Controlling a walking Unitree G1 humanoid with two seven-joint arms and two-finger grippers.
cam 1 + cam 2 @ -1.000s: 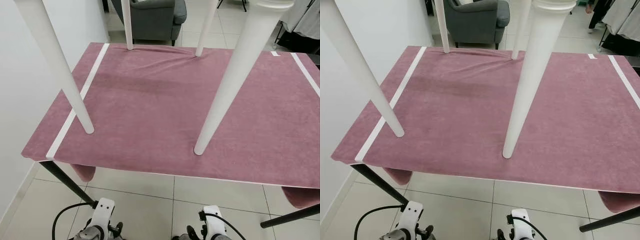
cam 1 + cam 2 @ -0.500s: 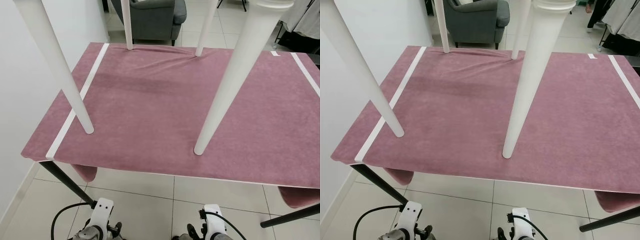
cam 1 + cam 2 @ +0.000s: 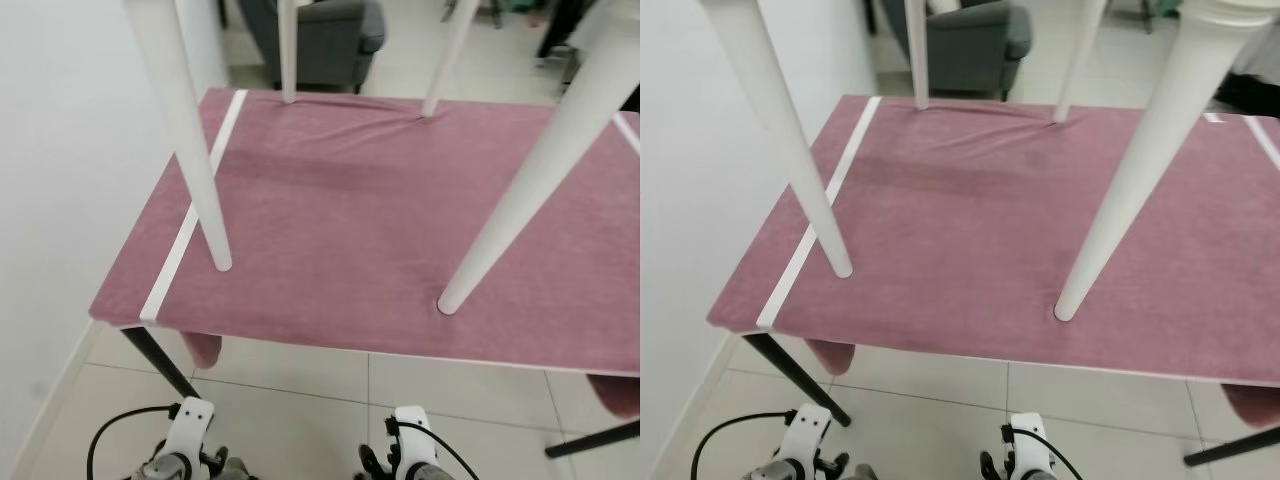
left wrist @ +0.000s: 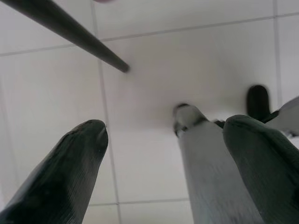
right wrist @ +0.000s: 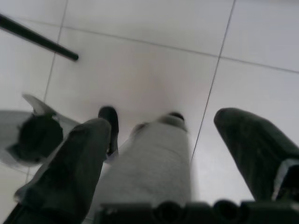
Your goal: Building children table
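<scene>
Standing on the pink cloth (image 3: 360,220), four white legs (image 3: 500,225) stay inside its edges.

White legs (image 3: 195,140) — tops cropped.

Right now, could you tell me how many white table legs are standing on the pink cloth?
4: near left leg, near right leg, far left leg and far right leg, all touching the pink cloth. Their tops are cut off.

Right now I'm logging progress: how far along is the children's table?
Done, by the look of it: four white legs stand on the pink cloth, their upper ends out of frame. In hand: nothing; the left gripper and right gripper hang open over the floor tiles. Left: can't tell whether the legs are tight.
</scene>
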